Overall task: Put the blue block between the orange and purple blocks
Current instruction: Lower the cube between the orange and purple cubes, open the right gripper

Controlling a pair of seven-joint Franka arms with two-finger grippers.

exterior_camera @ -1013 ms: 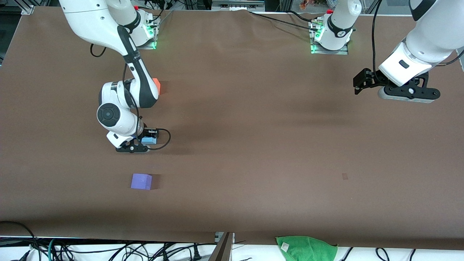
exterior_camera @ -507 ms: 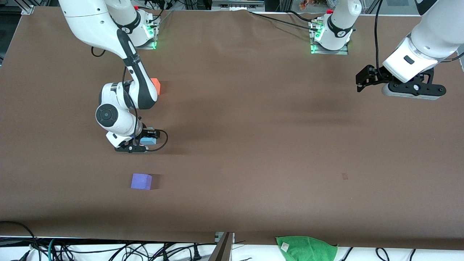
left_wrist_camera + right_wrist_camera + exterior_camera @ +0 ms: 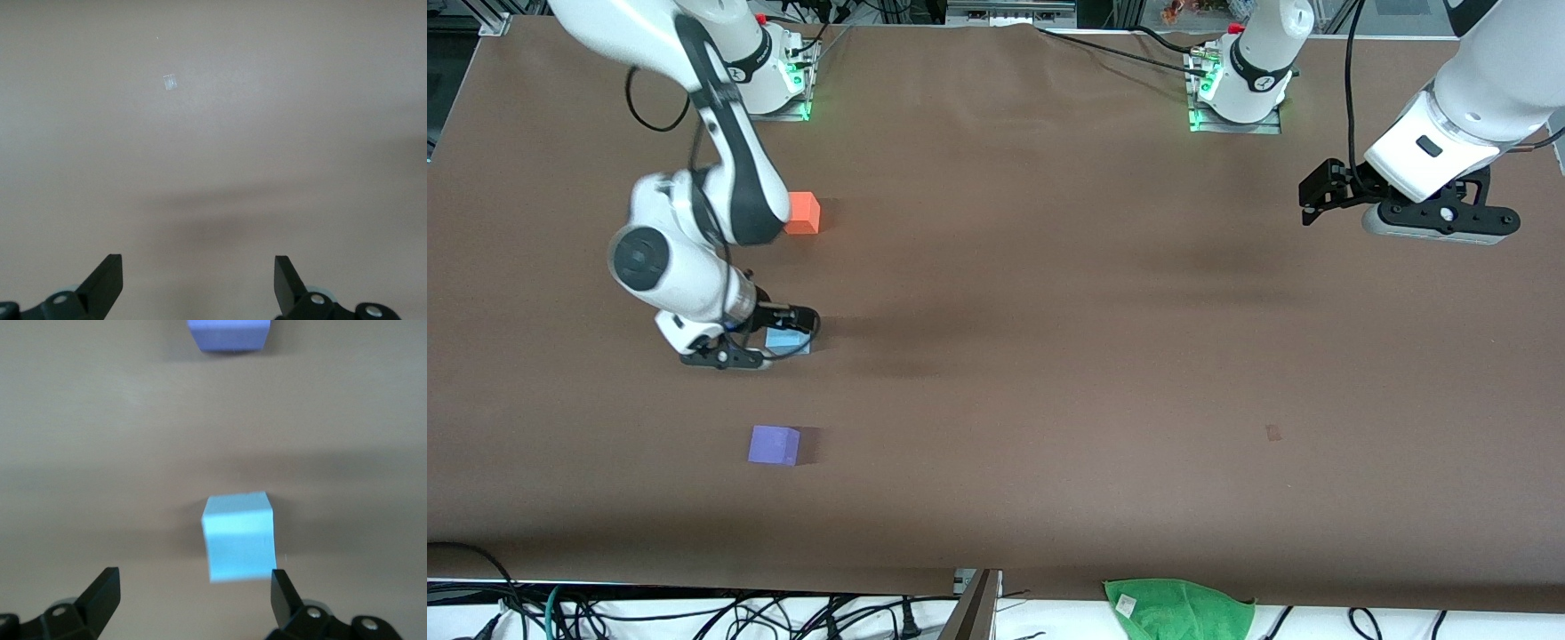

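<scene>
The blue block rests on the brown table, in line between the orange block and the purple block. My right gripper is rising above and beside the blue block, toward the right arm's end of the table. In the right wrist view this gripper is open and holds nothing. There the blue block lies just past the fingertips, with the purple block farther on. My left gripper waits above bare table at the left arm's end, open and holding nothing.
A green cloth lies at the table's edge nearest the front camera. A small dark mark shows on the table toward the left arm's end. Cables hang below that edge.
The right gripper opened and let go of the blue block, then drew back toward the right arm's end of the table. The left gripper rose slightly at first, then stayed put.
</scene>
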